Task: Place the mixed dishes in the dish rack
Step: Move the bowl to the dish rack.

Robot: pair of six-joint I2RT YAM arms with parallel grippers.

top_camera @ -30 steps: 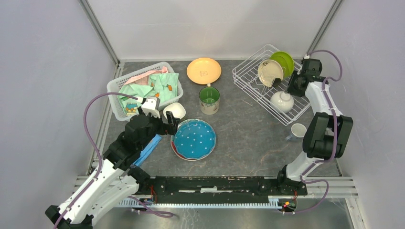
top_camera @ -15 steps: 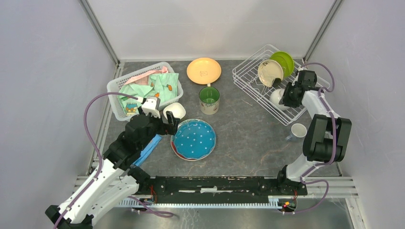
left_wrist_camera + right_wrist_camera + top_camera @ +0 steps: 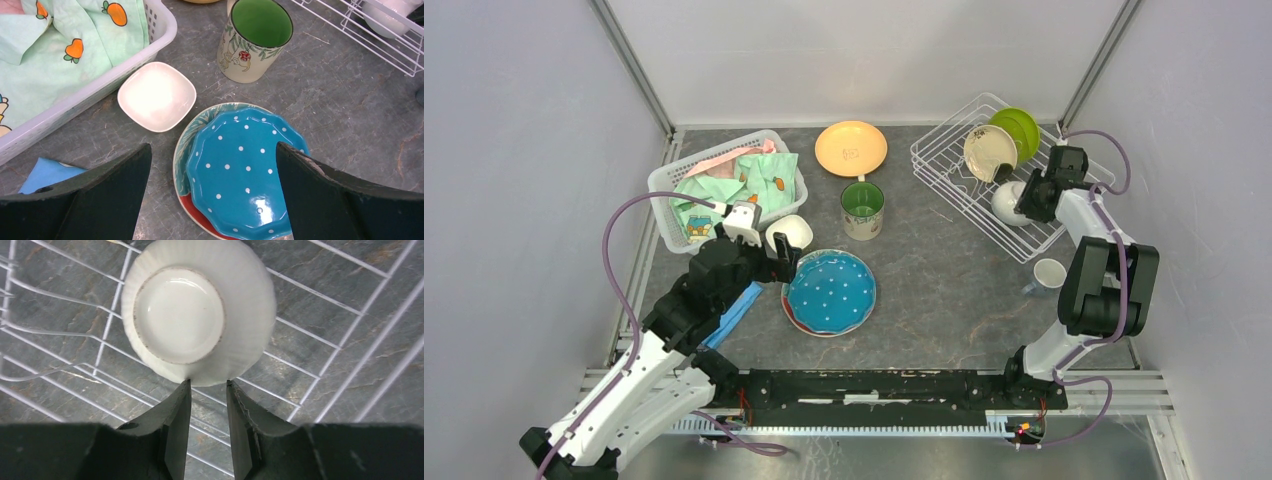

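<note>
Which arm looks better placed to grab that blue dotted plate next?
Probably left. The left fingers hang wide open over the blue dotted plate, which shows between them in the wrist view. The right fingers are far off, at the rim of a white bowl in the dish rack.

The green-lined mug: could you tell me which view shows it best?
Left wrist view: the mug is close, painted side clear. The top view shows it small; the right wrist view lacks it.
</note>
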